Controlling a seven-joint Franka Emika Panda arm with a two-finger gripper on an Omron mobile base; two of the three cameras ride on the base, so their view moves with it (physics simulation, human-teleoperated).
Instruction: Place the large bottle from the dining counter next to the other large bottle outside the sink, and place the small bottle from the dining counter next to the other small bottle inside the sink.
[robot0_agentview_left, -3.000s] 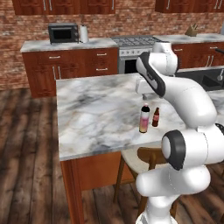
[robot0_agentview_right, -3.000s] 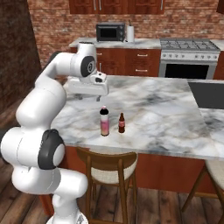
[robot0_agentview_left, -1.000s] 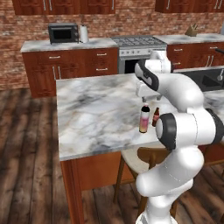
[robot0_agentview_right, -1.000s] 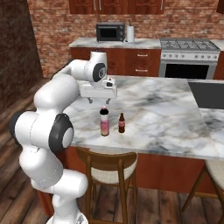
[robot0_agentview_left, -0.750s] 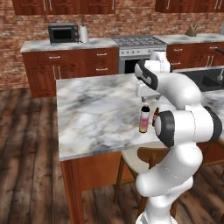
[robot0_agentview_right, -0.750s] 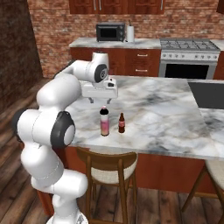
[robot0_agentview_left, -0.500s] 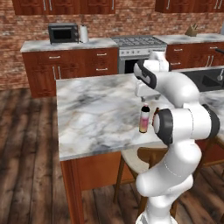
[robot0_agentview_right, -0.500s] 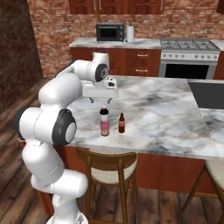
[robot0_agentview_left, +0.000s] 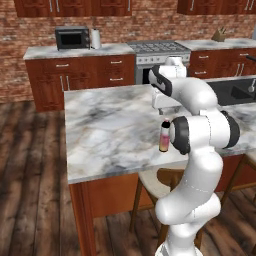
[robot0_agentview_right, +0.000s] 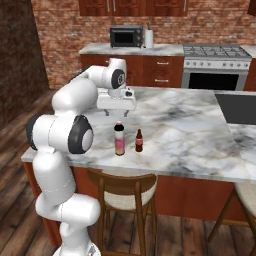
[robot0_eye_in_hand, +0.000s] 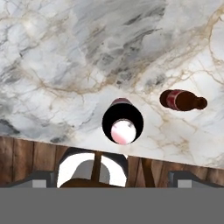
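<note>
The large bottle (robot0_agentview_right: 119, 139) stands upright near the front edge of the marbled bench (robot0_agentview_right: 190, 125), the small bottle (robot0_agentview_right: 139, 140) just beside it at three o'clock, not touching. Above and behind the large bottle, at its twelve o'clock, the pincer (robot0_agentview_right: 116, 112) hangs released, jaws wide, grasping nothing. A wooden stool (robot0_agentview_right: 121, 192) sits below the bench edge.
</note>
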